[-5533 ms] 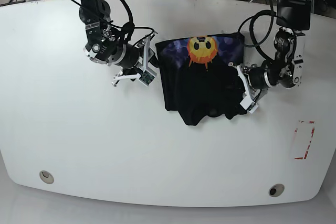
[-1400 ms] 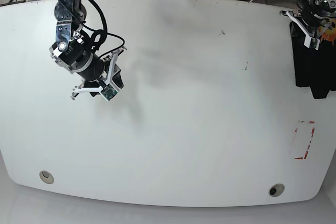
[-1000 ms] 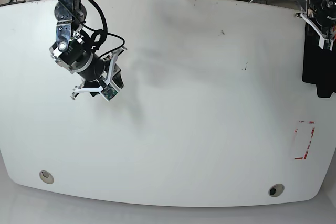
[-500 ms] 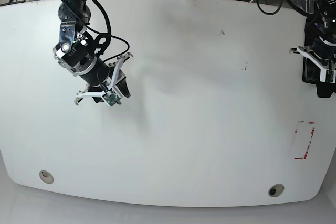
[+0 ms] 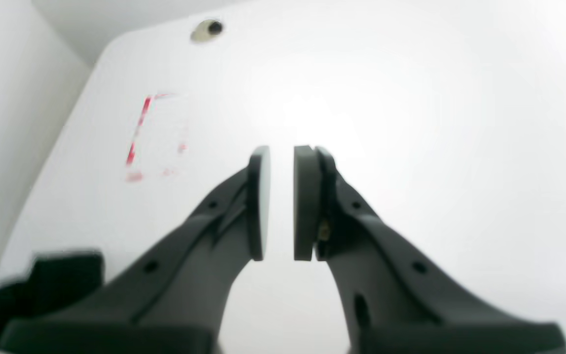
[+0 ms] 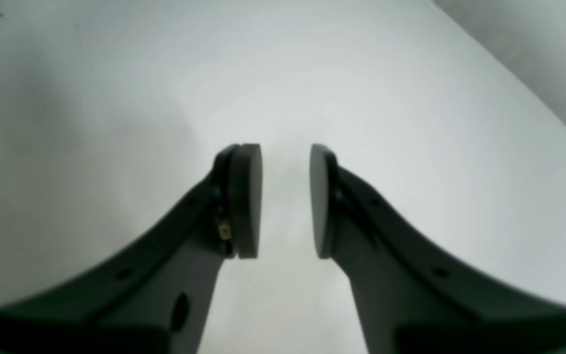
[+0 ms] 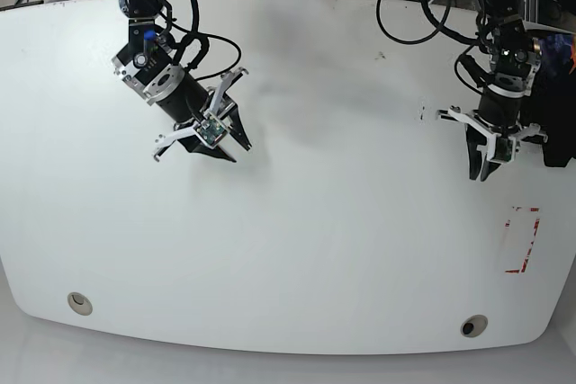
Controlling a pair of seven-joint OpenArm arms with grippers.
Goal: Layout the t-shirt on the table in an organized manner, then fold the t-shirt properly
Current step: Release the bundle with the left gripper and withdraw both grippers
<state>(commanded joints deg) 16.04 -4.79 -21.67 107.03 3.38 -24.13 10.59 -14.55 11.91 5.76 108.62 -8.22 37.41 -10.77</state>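
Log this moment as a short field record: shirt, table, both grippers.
t-shirt: black, bunched at the table's right edge in the base view, partly out of frame
table: white, red dashed mark near the right edge
left gripper: narrow gap between pads, holding nothing, beside the shirt
right gripper: open, empty, over bare tabletop
fold: not visible as laid out

Two black arms are seen, each wrapped with looping black cables and ringed by silver joint collars. The left gripper (image 7: 484, 166) and right gripper (image 7: 224, 140) are fitted with white brackets. Dark grey curved fingers (image 5: 204, 231) are pierced by small holes and tipped with flat rectangular pads (image 6: 246, 201).
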